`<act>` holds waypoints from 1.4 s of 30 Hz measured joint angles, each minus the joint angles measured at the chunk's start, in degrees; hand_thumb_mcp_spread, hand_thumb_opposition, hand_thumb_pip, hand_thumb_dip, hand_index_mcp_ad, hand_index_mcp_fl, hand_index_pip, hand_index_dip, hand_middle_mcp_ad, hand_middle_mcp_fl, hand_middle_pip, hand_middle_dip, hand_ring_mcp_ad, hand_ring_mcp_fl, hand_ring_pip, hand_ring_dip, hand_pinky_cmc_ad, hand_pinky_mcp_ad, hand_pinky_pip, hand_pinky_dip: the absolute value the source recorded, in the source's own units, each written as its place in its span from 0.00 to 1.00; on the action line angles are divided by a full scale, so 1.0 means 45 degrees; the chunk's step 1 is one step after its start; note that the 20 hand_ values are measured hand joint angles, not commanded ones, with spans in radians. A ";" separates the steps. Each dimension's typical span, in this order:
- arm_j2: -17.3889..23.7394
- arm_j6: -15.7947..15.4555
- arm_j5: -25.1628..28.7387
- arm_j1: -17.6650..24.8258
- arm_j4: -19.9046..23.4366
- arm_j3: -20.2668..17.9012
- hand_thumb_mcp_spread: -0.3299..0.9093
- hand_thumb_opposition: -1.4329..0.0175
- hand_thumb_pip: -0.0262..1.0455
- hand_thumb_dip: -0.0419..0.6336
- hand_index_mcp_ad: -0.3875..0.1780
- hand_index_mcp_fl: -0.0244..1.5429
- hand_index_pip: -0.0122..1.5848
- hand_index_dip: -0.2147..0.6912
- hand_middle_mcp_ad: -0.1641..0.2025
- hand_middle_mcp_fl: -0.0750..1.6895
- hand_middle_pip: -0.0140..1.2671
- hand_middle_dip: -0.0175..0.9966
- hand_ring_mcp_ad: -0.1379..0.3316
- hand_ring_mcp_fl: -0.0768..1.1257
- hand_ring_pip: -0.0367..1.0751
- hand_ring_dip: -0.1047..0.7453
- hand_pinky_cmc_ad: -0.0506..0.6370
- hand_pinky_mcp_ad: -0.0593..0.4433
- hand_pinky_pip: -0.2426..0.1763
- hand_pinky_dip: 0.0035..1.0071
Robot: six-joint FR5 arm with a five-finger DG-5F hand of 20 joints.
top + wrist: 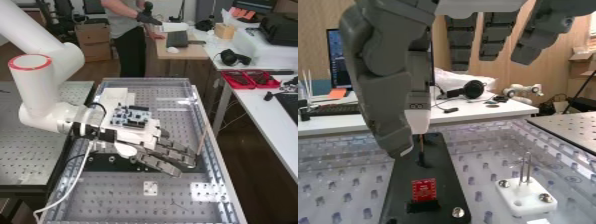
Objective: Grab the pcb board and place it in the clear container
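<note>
The hand [159, 152] is over the black plate [100, 162] in the high view, its fingers extended and nothing held in them. In the wrist view the hand [384, 95] hangs above the plate [446, 172], thumb and fingers apart and open. A small red pcb board [424, 190] stands upright in a black holder [423, 206] on that plate, below the fingertips and not touched. I cannot make out a separate clear container; clear walls [146, 80] edge the perforated bench.
A white block [527, 196] with two upright metal pins stands beside the black plate. A thin stick [201, 142] leans near the bench's right side. White perforated plates [151, 188] lie at the near end. A white table [457, 116] stands beyond the bench.
</note>
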 joint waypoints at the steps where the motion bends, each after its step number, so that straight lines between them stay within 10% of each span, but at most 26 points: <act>1: -0.0010 -0.0002 -0.0004 -0.0005 -0.0015 0.0010 0.84 0.42 0.38 0.36 0.33 0.30 0.91 0.59 0.65 0.08 0.13 0.17 0.52 0.07 0.11 0.15 0.51 0.48 0.37 0.19; 16: -0.0028 -0.0300 -0.0081 0.0012 -0.0320 0.0092 0.77 0.42 0.34 0.36 0.33 0.21 0.77 0.53 0.66 0.08 0.13 0.17 0.51 0.07 0.12 0.16 0.51 0.48 0.36 0.19; 21: -0.0147 -0.0595 -0.0161 0.0000 -0.0267 0.0098 0.83 0.42 0.39 0.39 0.32 0.34 0.84 0.53 0.65 0.08 0.13 0.18 0.51 0.07 0.11 0.15 0.51 0.47 0.37 0.18; 42: -0.0526 -0.0613 -0.0693 -0.0278 -0.0312 0.0384 0.84 0.40 0.39 0.39 0.28 0.36 0.81 0.53 0.65 0.08 0.13 0.17 0.51 0.07 0.11 0.15 0.51 0.47 0.36 0.18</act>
